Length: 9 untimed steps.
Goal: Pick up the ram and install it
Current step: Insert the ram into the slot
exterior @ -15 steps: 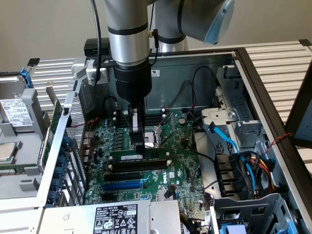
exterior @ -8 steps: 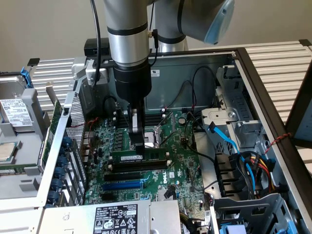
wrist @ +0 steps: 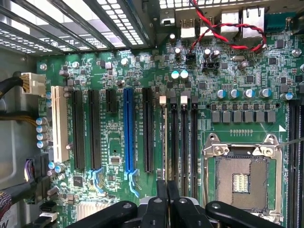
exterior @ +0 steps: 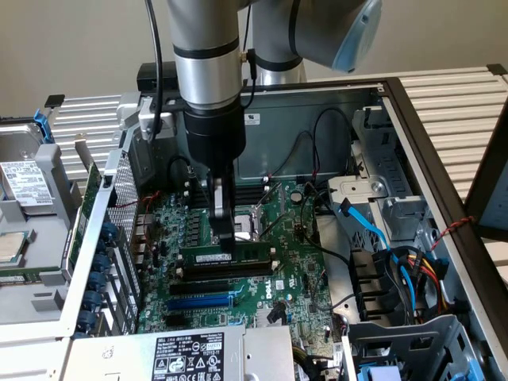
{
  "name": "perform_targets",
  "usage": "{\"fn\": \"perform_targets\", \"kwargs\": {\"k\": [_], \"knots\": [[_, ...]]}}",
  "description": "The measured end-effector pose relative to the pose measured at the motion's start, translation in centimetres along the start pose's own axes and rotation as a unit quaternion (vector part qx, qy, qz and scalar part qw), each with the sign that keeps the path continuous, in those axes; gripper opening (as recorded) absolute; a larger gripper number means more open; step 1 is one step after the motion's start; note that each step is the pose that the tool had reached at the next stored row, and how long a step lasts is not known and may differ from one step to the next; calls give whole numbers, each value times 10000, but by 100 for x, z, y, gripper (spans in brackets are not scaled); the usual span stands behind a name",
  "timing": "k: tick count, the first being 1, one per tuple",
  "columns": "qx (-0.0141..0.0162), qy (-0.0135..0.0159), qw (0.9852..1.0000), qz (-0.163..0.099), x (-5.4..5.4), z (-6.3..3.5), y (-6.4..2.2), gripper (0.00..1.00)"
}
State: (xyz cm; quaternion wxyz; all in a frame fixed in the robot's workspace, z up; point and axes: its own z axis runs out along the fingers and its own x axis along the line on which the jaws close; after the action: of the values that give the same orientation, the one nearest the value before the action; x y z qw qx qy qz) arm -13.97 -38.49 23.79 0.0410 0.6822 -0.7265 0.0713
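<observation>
The gripper point(exterior: 225, 236) stands vertical over the motherboard point(exterior: 294, 238). Its fingers point(wrist: 160, 206) are almost closed, with only a thin gap between them. They pinch the upper edge of the ram point(exterior: 248, 260), near the middle of its length.

The ram is directly below the gripper, not to any side of it. It stands on its edge, with the label facing the exterior camera. Its long axis runs from the exterior view's left to the exterior view's right, parallel to the blue slot point(exterior: 198, 302) and the black slot point(exterior: 208, 284) between them. The socket point(wrist: 241, 183) lies on the other side of the ram.

In the wrist view the closed fingers are in one line with the memory slot point(wrist: 164, 142) farthest from the socket, so the ram and this slot seem to be aligned. If the ram is already fully pressed into the slot, I cannot tell.
</observation>
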Motion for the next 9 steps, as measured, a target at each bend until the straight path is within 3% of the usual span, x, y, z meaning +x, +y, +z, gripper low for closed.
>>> {"fn": "perform_targets", "kwargs": {"k": [9], "knots": [[6, -1, 10000, 1, -1, 5, 3, 12]]}}
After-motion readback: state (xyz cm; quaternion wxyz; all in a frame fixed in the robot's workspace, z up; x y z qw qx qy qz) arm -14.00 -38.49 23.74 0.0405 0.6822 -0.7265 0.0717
